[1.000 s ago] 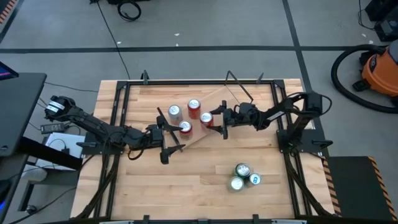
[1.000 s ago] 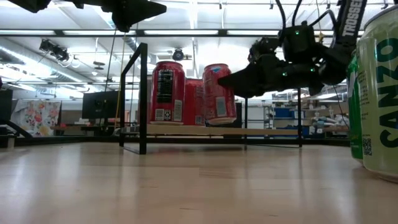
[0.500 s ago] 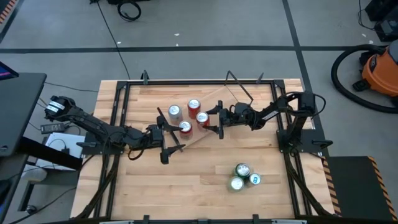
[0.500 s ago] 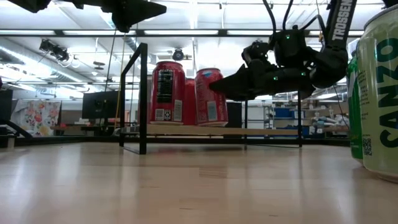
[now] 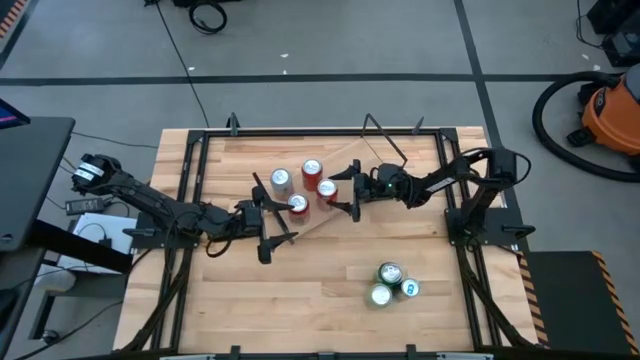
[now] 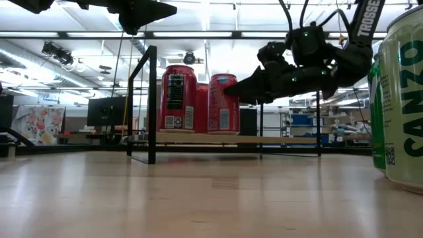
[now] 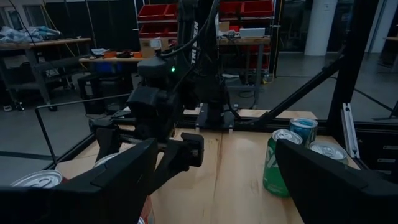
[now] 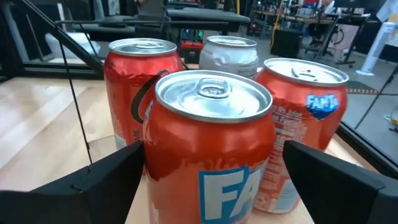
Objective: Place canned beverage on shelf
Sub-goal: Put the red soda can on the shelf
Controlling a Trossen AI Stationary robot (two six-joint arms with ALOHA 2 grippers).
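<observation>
Several red cans stand upright on the shelf [image 6: 277, 139], a light-wood plank with black rod ends near the table's middle. The nearest one, a red Fanta can [image 8: 211, 143] [image 5: 327, 188], rests on its base beside the others [image 8: 140, 93]. My right gripper [image 5: 343, 190] [image 8: 211, 168] is open and level at the can's right, one finger on either side of it with a narrow gap to each. My left gripper [image 5: 280, 220] [image 6: 142, 10] hangs open above the shelf's left end with nothing between its fingers.
Two green cans [image 5: 389, 283] [image 7: 280, 163] and a blue one stand grouped on the tabletop near the front right; one looms large at the low view's right edge [image 6: 403, 99]. The table's black frame [image 5: 200, 180] runs along its edges. Bare wood lies in front of the shelf.
My right gripper has carried the red Fanta can toward the table's left along the shelf, up against the other cans. The can was tilted and now stands upright on the plank. The gripper has then opened and let go of it.
</observation>
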